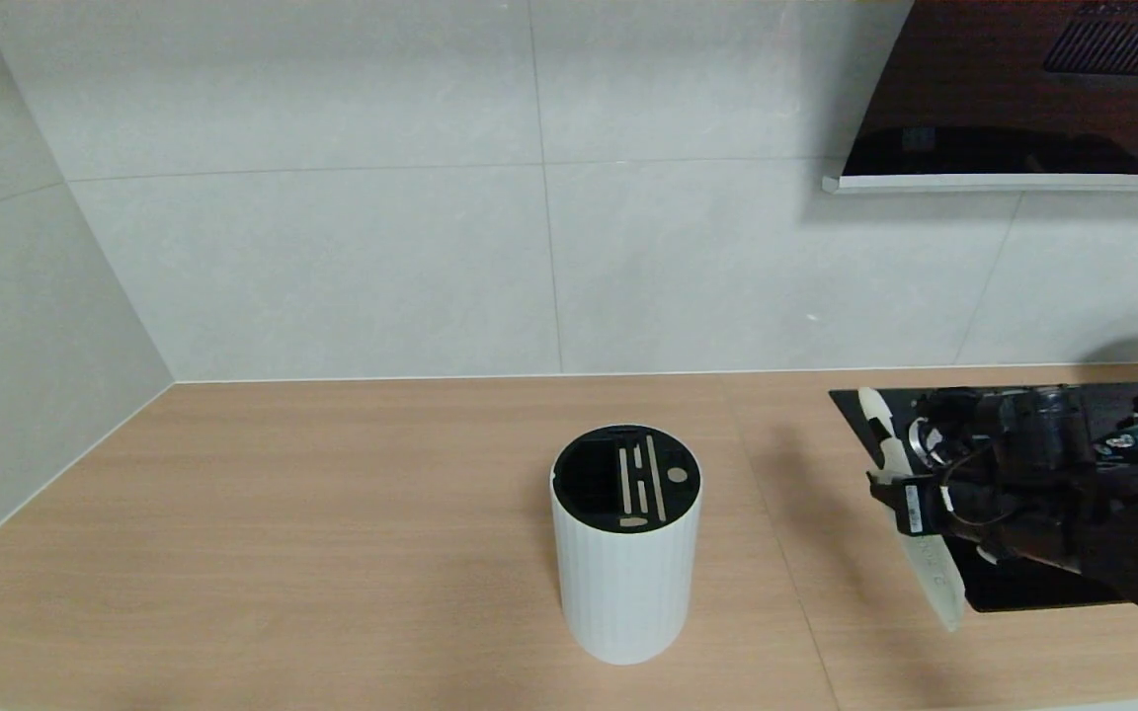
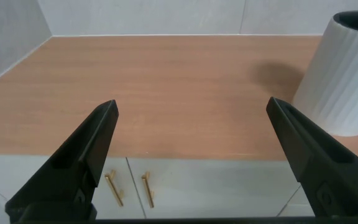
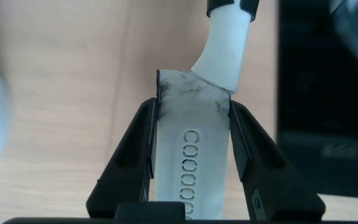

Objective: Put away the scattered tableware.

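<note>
A white ribbed cylindrical holder (image 1: 626,543) with a black slotted top stands upright in the middle of the wooden counter. My right gripper (image 1: 910,504) is to its right, above the counter by the cooktop's near-left corner, shut on a white knife (image 1: 934,573). In the right wrist view the gripper (image 3: 193,115) clamps the perforated blade (image 3: 193,155) just below the white handle (image 3: 227,43). My left gripper (image 2: 191,107) hangs open with nothing in it over the counter's front edge, with the holder (image 2: 344,74) off to one side of it.
A black cooktop (image 1: 1018,592) lies flush in the counter at the right, under a dark range hood (image 1: 1023,99). Tiled walls close the back and left. Cabinet doors with gold handles (image 2: 114,188) show below the counter's front edge.
</note>
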